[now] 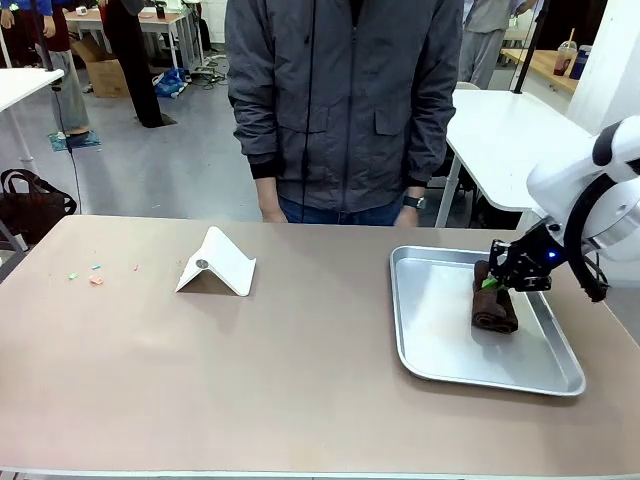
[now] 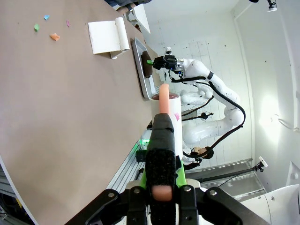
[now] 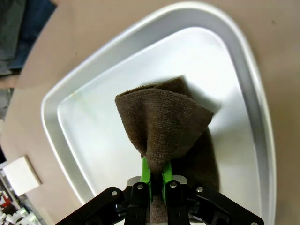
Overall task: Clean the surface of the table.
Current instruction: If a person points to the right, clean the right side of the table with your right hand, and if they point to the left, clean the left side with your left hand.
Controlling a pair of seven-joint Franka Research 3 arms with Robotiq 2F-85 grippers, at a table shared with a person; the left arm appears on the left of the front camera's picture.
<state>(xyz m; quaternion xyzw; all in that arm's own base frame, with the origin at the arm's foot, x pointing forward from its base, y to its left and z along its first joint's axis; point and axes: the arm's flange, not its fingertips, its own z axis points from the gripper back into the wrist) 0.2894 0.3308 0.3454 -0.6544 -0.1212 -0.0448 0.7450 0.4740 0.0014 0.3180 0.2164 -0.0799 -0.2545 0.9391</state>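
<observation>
The front view sets the tan table (image 1: 300,380) before a standing person (image 1: 345,100), with coloured scraps (image 1: 95,280) toward its far left corner and a silver tray (image 1: 480,380) by its right edge. Over the tray, the right gripper (image 3: 154,173) pinches a brown cloth (image 3: 164,122). In the left wrist view, the left gripper (image 2: 161,140) is clamped on a peach-handled tool (image 2: 164,98).

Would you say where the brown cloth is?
In the front view, the brown cloth sits in the silver metal tray on the table, right side, gripped by the right end effector.
</observation>
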